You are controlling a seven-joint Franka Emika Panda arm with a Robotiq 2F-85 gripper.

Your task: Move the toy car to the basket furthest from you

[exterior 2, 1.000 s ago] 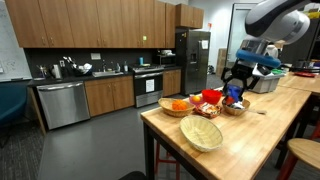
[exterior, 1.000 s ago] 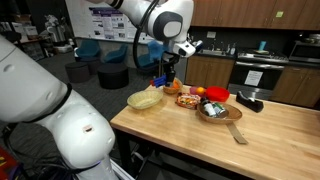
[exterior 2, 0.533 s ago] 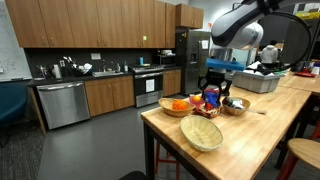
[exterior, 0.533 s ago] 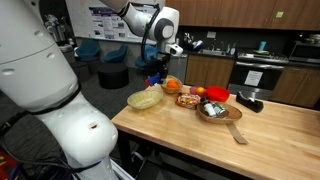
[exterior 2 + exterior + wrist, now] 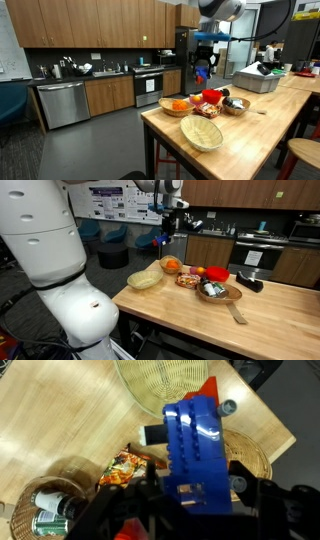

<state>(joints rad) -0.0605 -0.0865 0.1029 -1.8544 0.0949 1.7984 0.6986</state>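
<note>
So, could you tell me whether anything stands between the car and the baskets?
Nothing visible does: the gripper holds the car high above the table, with only air down to the baskets.

The gripper (image 5: 166,235) has climbed from well above the table (image 5: 260,310) to high over its far end; the car (image 5: 163,243) has gone up with it, clamped in the jaws, and now hangs well clear of the table; in an exterior view the arm (image 5: 215,8) has swung away from the picture's edge and up, so the car has crossed to the table's end.
</note>
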